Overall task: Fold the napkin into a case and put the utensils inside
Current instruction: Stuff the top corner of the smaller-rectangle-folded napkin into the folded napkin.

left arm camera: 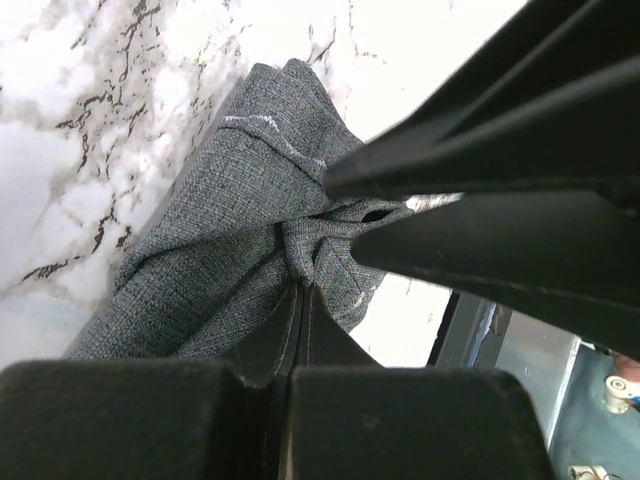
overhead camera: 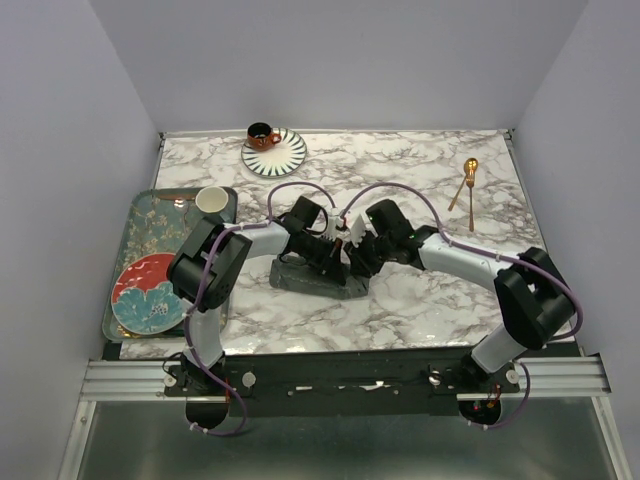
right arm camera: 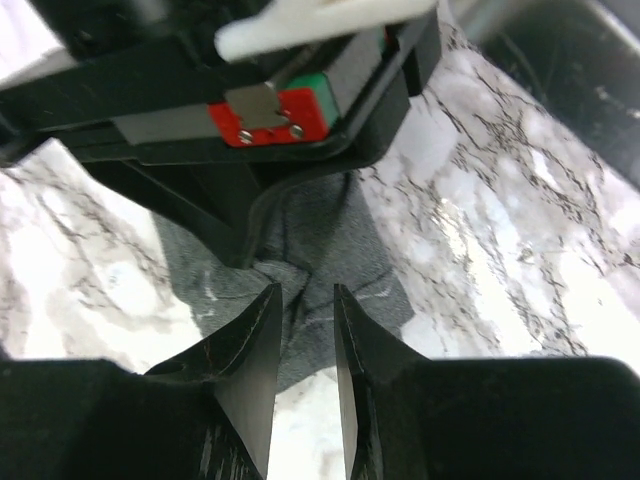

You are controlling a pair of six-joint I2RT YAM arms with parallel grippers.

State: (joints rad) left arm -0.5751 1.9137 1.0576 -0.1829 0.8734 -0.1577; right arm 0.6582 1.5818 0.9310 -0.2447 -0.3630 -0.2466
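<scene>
Napkin [overhead camera: 300,276] folded into narrow strip at centre of surface [overhead camera: 400,300]. My left gripper [left arm camera: 303,292] clamped on bunched fold, likely pinning strip so shape holds. My right gripper [right arm camera: 306,296] apart, straddling same fold. Utensils [overhead camera: 467,186] far right, not yet inside.

We log the left arm [overhead camera: 210,265] and right arm [overhead camera: 470,262] bent inward, wrists low and tip to tip. Left gripper [left arm camera: 302,290] pinched tight on the napkin [left arm camera: 200,250]. Right gripper [right arm camera: 305,295] has its jaws a narrow gap apart.
</scene>
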